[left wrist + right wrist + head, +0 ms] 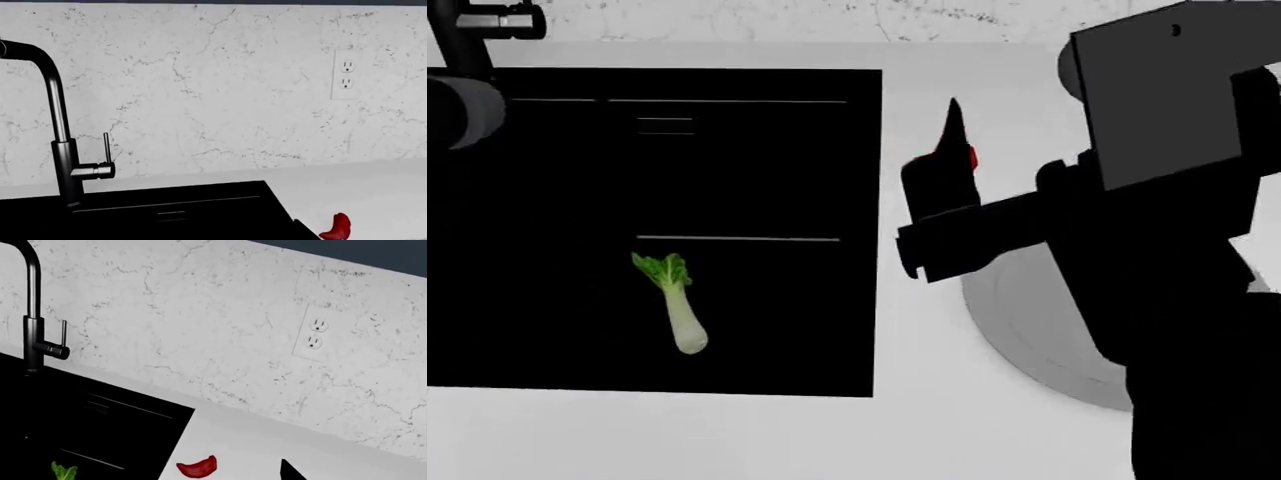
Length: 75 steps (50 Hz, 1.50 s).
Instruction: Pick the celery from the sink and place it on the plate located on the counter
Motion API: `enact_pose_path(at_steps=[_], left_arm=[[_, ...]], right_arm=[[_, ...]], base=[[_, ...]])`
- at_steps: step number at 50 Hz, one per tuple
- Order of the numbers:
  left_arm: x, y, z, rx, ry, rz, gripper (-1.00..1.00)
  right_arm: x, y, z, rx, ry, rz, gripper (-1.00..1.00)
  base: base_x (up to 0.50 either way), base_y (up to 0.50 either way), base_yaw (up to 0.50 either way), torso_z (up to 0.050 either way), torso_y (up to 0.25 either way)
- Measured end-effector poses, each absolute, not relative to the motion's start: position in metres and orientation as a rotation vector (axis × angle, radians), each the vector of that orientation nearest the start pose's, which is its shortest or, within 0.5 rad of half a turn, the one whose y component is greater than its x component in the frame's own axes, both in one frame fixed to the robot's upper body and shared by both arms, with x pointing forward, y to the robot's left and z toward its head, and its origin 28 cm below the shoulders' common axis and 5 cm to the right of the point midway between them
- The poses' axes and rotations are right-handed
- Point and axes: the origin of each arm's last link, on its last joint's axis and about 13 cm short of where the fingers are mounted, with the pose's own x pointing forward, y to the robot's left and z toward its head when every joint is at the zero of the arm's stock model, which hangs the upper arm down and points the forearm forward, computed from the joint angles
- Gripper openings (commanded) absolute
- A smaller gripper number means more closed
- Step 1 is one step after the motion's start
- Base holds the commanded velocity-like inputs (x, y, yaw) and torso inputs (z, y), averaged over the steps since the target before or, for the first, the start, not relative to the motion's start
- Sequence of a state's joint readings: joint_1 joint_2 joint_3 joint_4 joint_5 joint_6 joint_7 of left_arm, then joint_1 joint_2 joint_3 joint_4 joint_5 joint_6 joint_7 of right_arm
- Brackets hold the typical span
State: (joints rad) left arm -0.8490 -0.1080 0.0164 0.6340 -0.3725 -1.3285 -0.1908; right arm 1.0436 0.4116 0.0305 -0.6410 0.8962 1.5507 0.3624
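The right pincer (pixel 941 165) hangs mid-frame in the head view over the white worktop (pixel 921 380), its opening impossible to judge, with the grey plate (pixel 1028 330) partly hidden beneath its arm. The left pincer is out of view. The celery (pixel 674 300) lies untouched at lower left in the black sink (pixel 761 180), so I judge the reach has not begun.

The right arm (pixel 1174 250) is matte black with blocky, flat-faced links. Behind the right end effector (pixel 941 175) sits a dark grey rectangular housing (pixel 1154 95). The end effector terminates in a narrow pointed black finger (pixel 953 125).
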Motion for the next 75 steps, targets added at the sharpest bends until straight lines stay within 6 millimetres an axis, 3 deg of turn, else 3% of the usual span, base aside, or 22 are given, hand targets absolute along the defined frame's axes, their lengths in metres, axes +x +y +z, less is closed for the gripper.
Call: enact_pose_path(at_steps=[10,25,75], left_arm=[[0.278,0.199,0.279,0.018,-0.126,-0.112,1.0],[0.283,0.199,0.291,0.015,-0.118,-0.123,1.0],[0.289,0.196,0.286,0.039,-0.018,-0.143,1.0]], right_arm=[[0.253,-0.137,0.314,-0.213,-0.061,0.169,1.0],[0.256,-0.137,0.323,-0.219,-0.056,0.167,1.0],[0.254,-0.134,0.327,-0.242,-0.047,0.182,1.0]], base=[[0.02,0.0,0.0,0.0,0.0],[0.31,-0.03,0.0,0.0,0.001],[0.06,0.0,0.0,0.0,0.0]])
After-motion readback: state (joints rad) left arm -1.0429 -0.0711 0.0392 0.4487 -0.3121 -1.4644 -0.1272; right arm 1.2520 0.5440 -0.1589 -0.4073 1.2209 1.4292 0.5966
